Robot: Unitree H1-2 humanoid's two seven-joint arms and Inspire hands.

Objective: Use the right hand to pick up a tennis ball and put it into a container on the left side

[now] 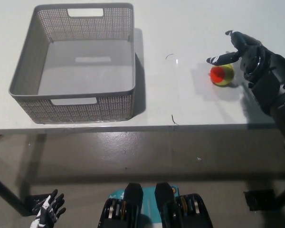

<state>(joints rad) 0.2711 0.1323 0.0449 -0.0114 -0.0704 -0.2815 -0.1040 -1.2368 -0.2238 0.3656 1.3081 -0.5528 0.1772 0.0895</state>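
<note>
A tennis ball (222, 75), yellow-green with an orange-red patch, lies on the white table (180, 104) at the right. My black right hand (244, 52) hovers just above and to the right of it, open, fingers spread, one finger reaching over the ball's top. Nothing is held. The grey perforated basket (75, 102) stands empty on the left part of the table. My white left hand (48, 215) hangs low at the bottom left, below the table, fingers apart.
The table's front edge (133, 127) runs across the picture's middle, with grey floor below. A wide strip of bare tabletop lies between the basket and the ball. Two small dark marks (174, 118) sit on the table.
</note>
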